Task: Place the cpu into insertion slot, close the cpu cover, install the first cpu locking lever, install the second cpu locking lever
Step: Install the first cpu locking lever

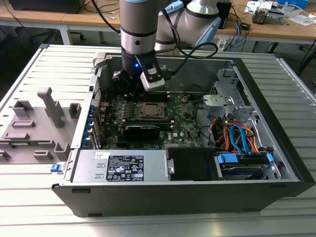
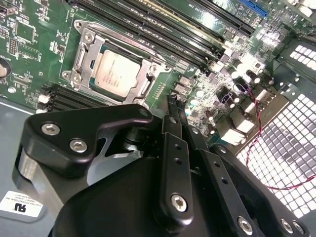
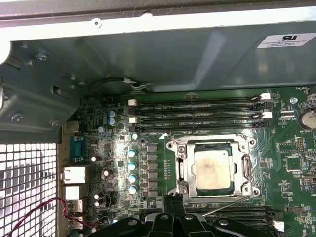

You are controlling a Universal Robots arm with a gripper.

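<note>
The cpu (image 3: 213,169) lies flat in the insertion slot (image 3: 174,146), its silvery top showing in both wrist views (image 2: 116,74) and in the exterior view (image 1: 149,109). The cpu cover (image 3: 245,168) is down around it, framing the chip (image 2: 143,83). A thin metal lever (image 3: 225,206) runs slantwise along the socket edge nearest the fingers. My gripper (image 2: 174,101) hangs above the board beside the socket, apart from it, fingers together with nothing between them. Its fingertips (image 3: 173,201) point at the board just off the socket's edge. In the exterior view the gripper (image 1: 127,78) is behind the socket.
The green motherboard (image 1: 180,116) lies inside an open computer case (image 1: 276,148). Long black memory slots (image 3: 197,111) flank the socket. Cables and a drive bay (image 1: 237,143) fill the exterior view's right. A power supply (image 1: 123,165) sits in front. A grey fixture (image 1: 34,123) stands outside the case.
</note>
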